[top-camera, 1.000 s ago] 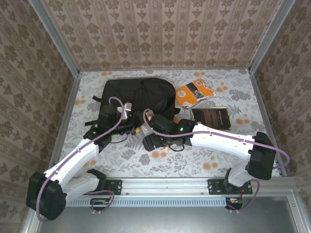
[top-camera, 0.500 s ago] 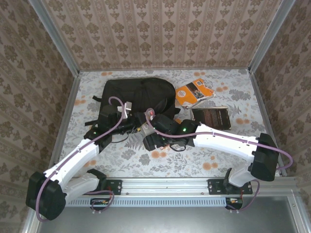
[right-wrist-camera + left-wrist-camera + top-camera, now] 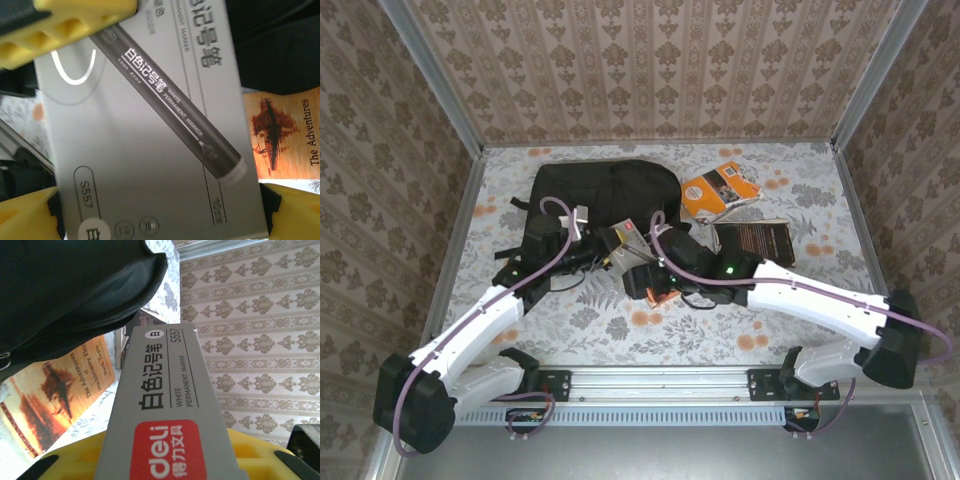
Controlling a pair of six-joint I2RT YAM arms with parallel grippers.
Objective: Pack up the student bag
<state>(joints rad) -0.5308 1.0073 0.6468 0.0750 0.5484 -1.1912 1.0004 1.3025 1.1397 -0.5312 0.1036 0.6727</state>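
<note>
The tabletop (image 3: 650, 335) is covered in a flowered pattern. The backpack (image 3: 605, 190) lies flat on it in the upper middle of the overhead view, left of centre, with its rounded end toward the right. It is by far the biggest thing here.

It looks like soft black cloth, so I expect it to sag and fold instead of holding a shape. It is probably light while little is in it, and not fragile. Pinching a flat panel would likely just bunch the fabric. A seamed edge by a zipper or a strap seems a better hold, with one side lifting the lip while the other slides things in. I cannot tell whether a zipper is open.

An orange book (image 3: 720, 190) rests just right of the backpack. A dark book (image 3: 755, 241) lies below that book.

A grey marker box (image 3: 618, 243) sits at the backpack's lower right edge, where both arms meet.

The left fingers (image 3: 75, 460) appear clamped on the near end of the box. In the left wrist view, black fabric fills the upper left, close above the box's far end.

The right fingers (image 3: 30, 210) stand wide apart, one on each side of the box. A thin dark gap shows beside the right-hand one, so I judge they are not gripping it. In the right wrist view, the backpack's dark cloth fills the upper right corner, near but not touching.
</note>
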